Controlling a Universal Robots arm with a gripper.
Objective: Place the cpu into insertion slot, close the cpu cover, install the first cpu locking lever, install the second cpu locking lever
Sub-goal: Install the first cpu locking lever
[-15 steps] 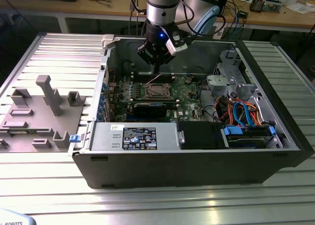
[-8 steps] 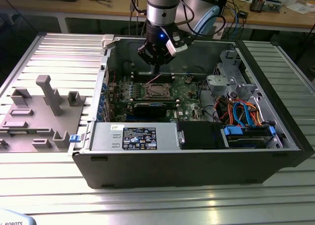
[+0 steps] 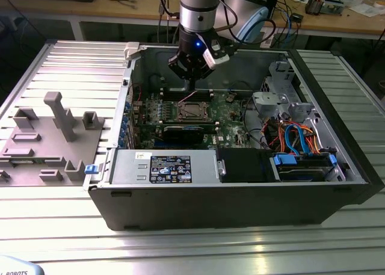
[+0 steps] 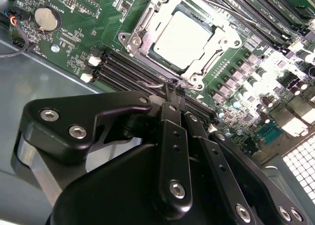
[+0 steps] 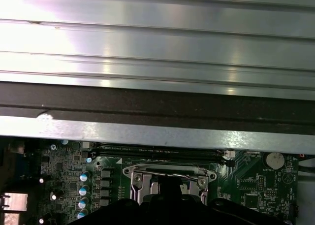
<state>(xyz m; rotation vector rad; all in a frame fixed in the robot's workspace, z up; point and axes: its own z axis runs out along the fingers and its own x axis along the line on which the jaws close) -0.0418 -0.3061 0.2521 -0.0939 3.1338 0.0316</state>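
The cpu (image 4: 182, 35) lies flat in its socket on the green motherboard, its dull silver top showing. The cpu cover (image 4: 141, 24), a silvery frame, is down around it, and its edge (image 5: 138, 178) also shows in the first wrist view. A thin wire locking lever (image 4: 149, 85) crosses the socket's near edge. My gripper (image 4: 172, 89) is shut with its black fingertips right at that wire; whether they clamp it I cannot tell. In the exterior view the gripper (image 3: 191, 88) hangs just above the socket (image 3: 191, 111) inside the open computer case.
Black memory slots (image 4: 123, 67) and a coin battery (image 4: 47, 18) flank the socket. The case's metal wall (image 5: 147, 131) is close behind. A labelled power supply (image 3: 171, 166) and a drive cage with cables (image 3: 301, 136) fill the front and right. A grey fixture tray (image 3: 48, 136) lies outside, left.
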